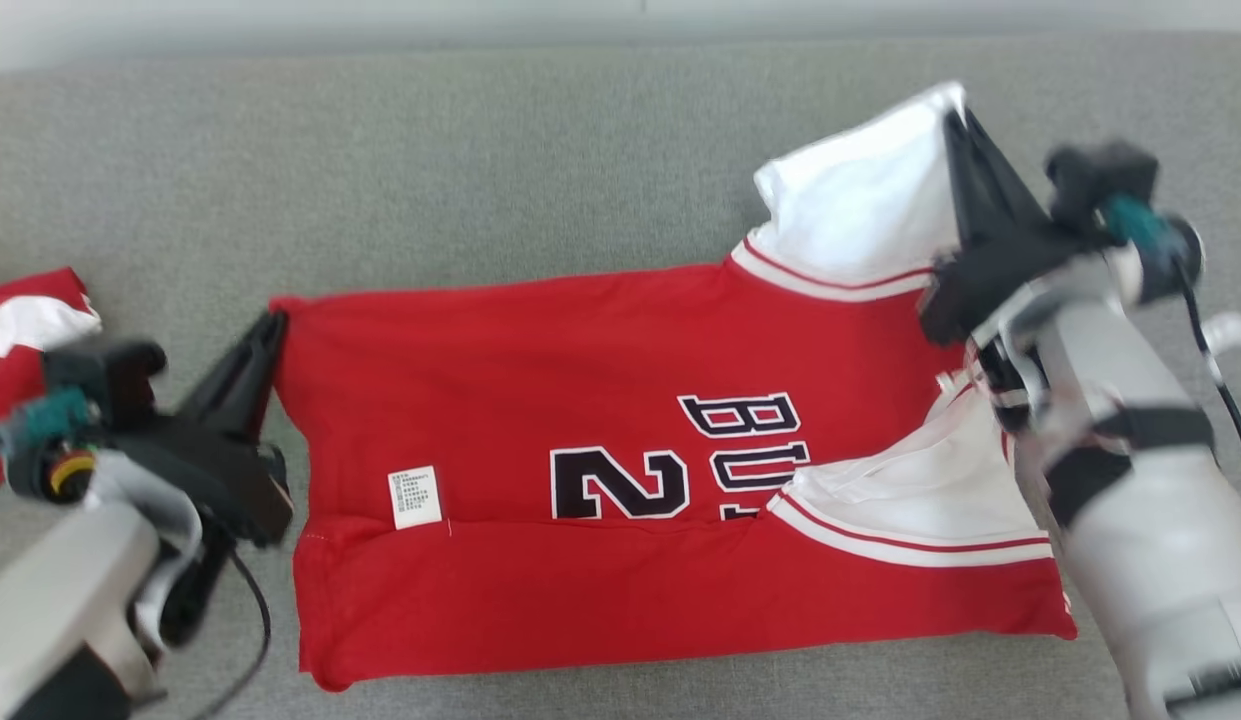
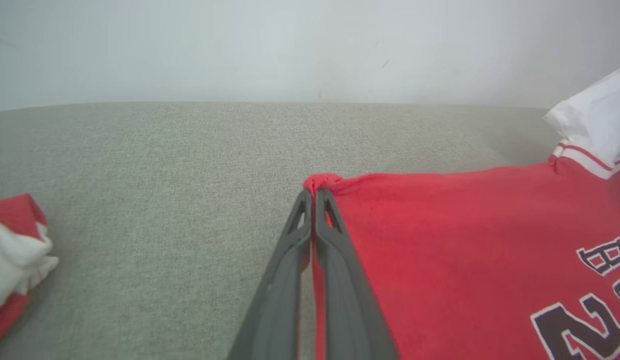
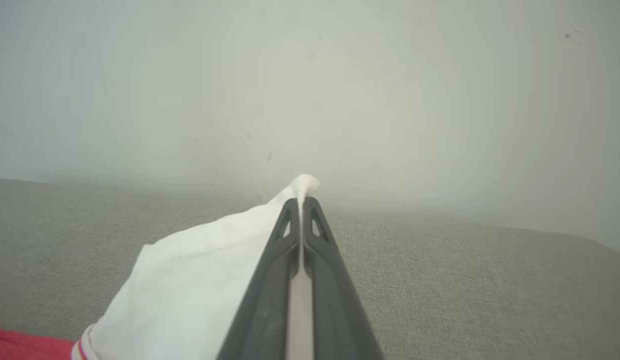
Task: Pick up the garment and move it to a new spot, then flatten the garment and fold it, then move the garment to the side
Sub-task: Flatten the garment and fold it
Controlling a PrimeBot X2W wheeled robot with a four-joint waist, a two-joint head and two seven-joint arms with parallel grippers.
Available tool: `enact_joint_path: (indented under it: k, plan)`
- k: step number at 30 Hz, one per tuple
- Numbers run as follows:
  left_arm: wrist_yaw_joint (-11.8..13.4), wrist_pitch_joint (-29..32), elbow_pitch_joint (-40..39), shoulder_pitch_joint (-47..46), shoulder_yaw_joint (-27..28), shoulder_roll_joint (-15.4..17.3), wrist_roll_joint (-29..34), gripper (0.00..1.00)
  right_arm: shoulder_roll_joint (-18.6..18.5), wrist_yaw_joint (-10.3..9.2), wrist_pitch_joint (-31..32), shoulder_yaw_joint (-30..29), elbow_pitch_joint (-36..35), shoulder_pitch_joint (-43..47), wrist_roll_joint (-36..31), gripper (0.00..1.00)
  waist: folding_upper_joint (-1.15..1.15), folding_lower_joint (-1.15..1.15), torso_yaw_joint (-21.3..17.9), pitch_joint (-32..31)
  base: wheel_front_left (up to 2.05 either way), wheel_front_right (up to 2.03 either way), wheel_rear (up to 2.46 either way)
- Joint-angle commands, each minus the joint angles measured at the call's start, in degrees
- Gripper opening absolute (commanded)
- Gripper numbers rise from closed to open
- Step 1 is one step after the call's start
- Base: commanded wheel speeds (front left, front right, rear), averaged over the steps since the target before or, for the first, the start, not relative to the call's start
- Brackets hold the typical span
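Left claw (image 2: 313, 194) pressed together on a hem corner of the red jersey (image 1: 580, 400), right claw (image 3: 301, 201) pinching its white sleeve (image 3: 190, 280)

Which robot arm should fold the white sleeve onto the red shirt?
Right, probably. The right end effector is shut on the white sleeve, holding it up off the grey surface. The left end effector is pinching a hem corner of the red shirt, far from that sleeve.

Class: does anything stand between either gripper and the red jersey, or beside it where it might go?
No gap at the grippers: the left gripper and right gripper are both shut on the jersey. Leftward, a second red-and-white garment lies on the grey cushion.
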Motion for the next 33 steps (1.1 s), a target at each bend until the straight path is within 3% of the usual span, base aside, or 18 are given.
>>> enact_joint_path:
  k: [1, 14, 23, 33]
  plan:
    - [0.9, -0.1, -0.9, 3.3, 1.9, -0.6, 2.0, 0.0, -1.2, -0.14, -0.1, 0.6, -3.5, 4.1, 1.7, 0.0, 0.0, 0.0, 0.0, -1.8, 0.0, 0.0, 0.0]
    - [4.1, -0.2, -7.2, 18.5, 14.5, -4.2, 13.8, 0.0, -5.8, -0.14, -0.1, -0.6, -26.0, 27.2, 8.1, 0.0, 0.0, 0.0, -0.8, -5.1, 0.0, 0.0, 0.0]
    - [2.9, -0.2, -7.1, 24.8, 20.6, -8.1, 19.2, 0.0, -5.2, -0.15, -0.1, -5.1, -36.5, 40.8, 9.9, 0.0, 0.0, 0.0, -0.1, -6.5, 0.0, 0.0, 0.0]
    - [1.4, -0.2, -6.3, 30.2, 26.7, -12.2, 24.5, 0.0, -3.0, -0.15, 0.8, -11.3, -43.6, 53.4, 10.1, 0.0, 0.0, 0.0, 0.6, -8.1, 0.0, 0.0, 0.0]
